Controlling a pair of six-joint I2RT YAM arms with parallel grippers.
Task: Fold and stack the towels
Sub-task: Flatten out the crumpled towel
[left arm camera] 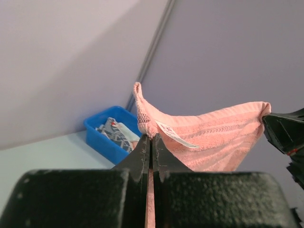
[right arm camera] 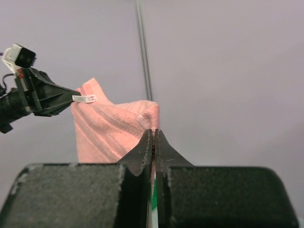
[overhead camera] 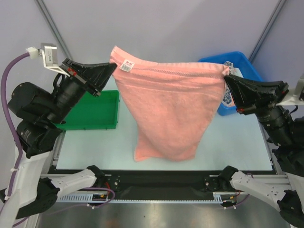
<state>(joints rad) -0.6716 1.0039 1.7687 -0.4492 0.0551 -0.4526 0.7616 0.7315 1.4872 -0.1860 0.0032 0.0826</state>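
Ideally, the left pincer (overhead camera: 113, 67) and right pincer (overhead camera: 225, 76), both clenched on top corners of the pink towel (overhead camera: 166, 109), descend level so its seemingly free hem lands flat.

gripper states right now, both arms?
left gripper: shut on the pink towel, one top corner.
right gripper: shut on the pink towel, other top corner.

We record: the left arm (overhead camera: 40, 111) and right arm (overhead camera: 282, 126) have black cylindrical joint housings above white lower links. The left gripper (overhead camera: 112, 67) and right gripper (overhead camera: 226, 79) are black tapered wedges with small red marks. A lilac cable (overhead camera: 8, 78), white-plugged, follows the left arm.
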